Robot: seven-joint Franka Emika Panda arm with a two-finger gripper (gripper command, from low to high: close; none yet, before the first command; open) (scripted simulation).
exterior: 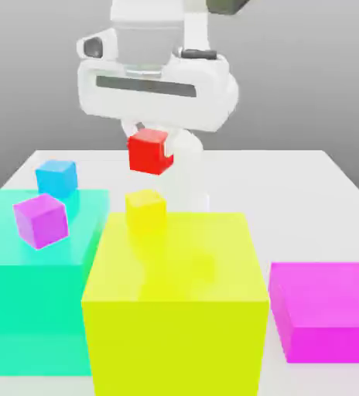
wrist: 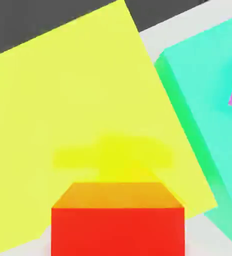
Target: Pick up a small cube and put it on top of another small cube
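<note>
Exterior view, read left to right. A small purple cube point(exterior: 40, 220) and a small blue cube point(exterior: 56, 177) rest on the large teal block point(exterior: 28, 309). At centre, the small yellow cube point(exterior: 145, 209) sits on the large yellow block point(exterior: 175, 309), near its far edge. A flat magenta block point(exterior: 326, 309) lies on the white table point(exterior: 337, 186) at the exterior view's right. Above the centre, the gripper point(exterior: 148, 139) is clamped on the small red cube point(exterior: 150, 151), held clear of every surface. The relation that matters — the red cube hangs almost directly over the yellow cube, a visible gap between them. Judged from this, the coming move is chiefly a straight descent, with little sideways correction needed. In the hand view the red cube point(wrist: 118, 225) sits over the yellow block's top face point(wrist: 78, 100).
</note>
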